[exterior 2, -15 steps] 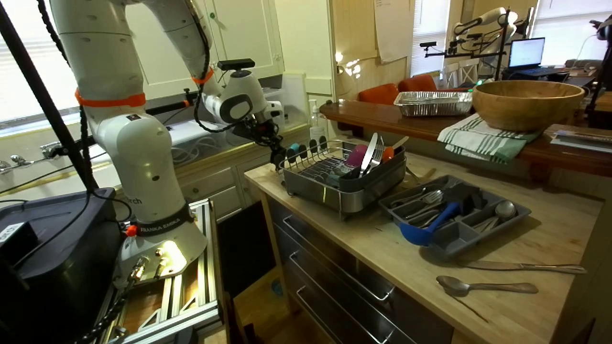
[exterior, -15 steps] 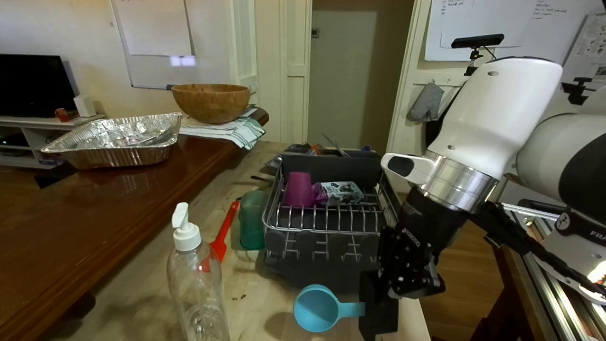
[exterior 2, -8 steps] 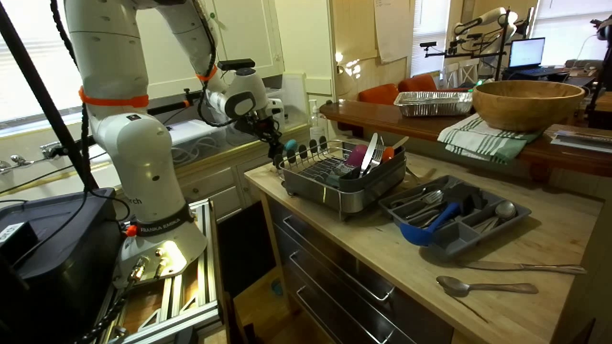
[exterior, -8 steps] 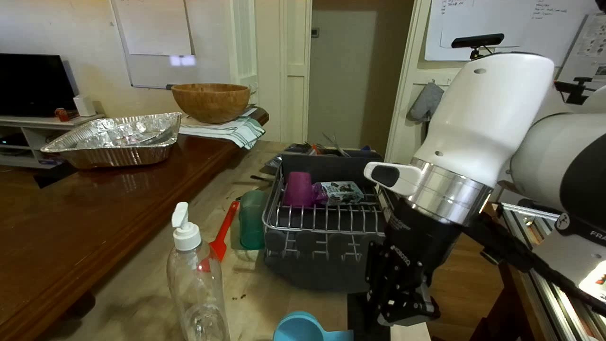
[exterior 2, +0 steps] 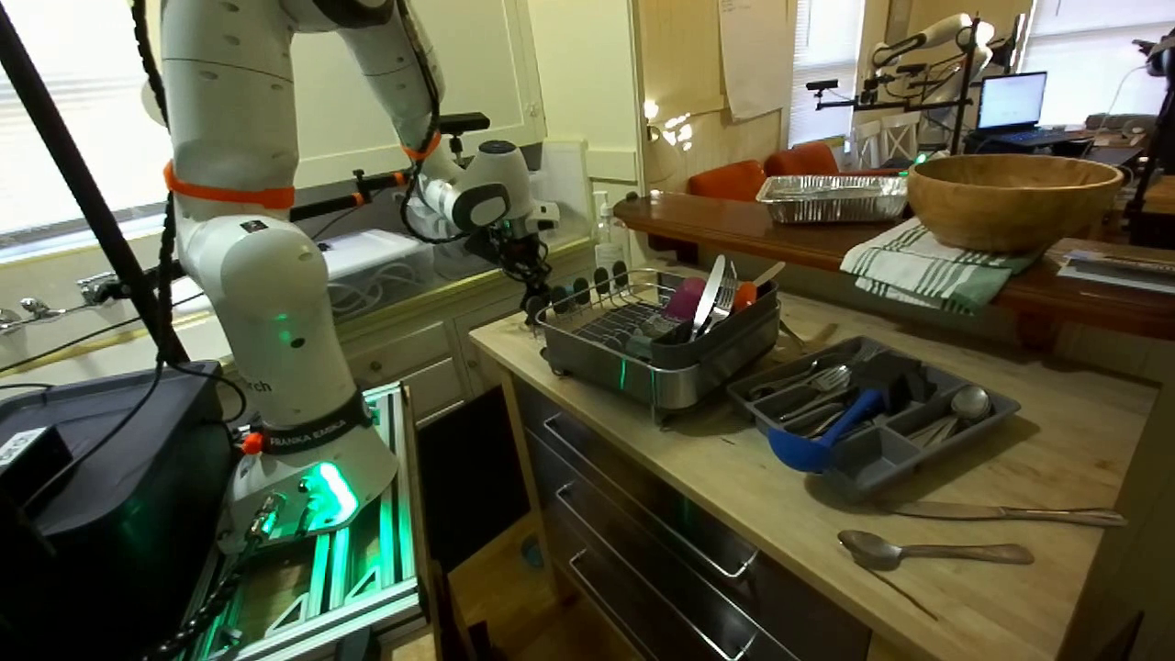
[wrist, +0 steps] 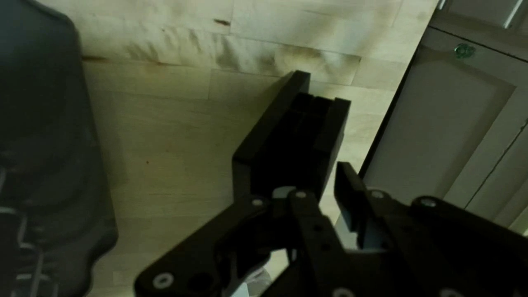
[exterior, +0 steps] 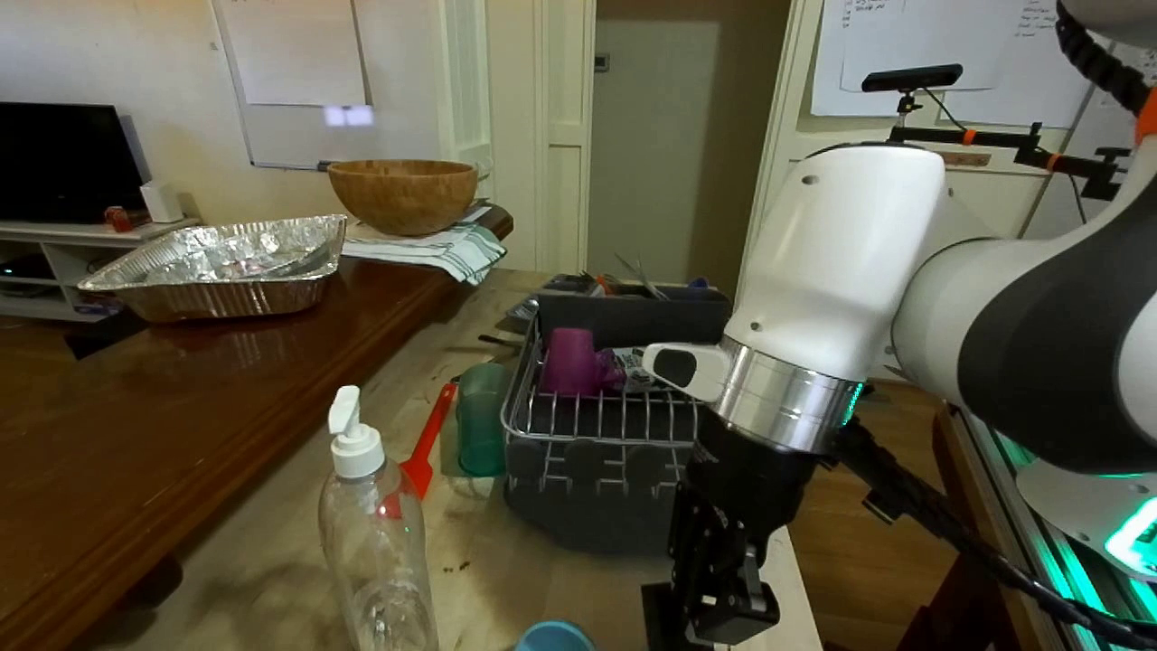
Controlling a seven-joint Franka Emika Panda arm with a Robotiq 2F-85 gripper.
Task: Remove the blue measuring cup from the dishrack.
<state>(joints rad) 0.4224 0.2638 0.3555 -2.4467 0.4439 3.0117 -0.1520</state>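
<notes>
In an exterior view, bright windows (exterior 2: 92, 92) show left and far right; cream cupboards (exterior 2: 477, 55) stand between them.

Both exterior views face the dishrack (exterior 2: 610, 367) from opposite ends; the closer wrist view looks down.

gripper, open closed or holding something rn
Robotiq gripper: slightly open and opening; whether it holds something cannot be told; too dark between the fingers in the wrist view, and the handle of the blue measuring cup does not show.
</notes>
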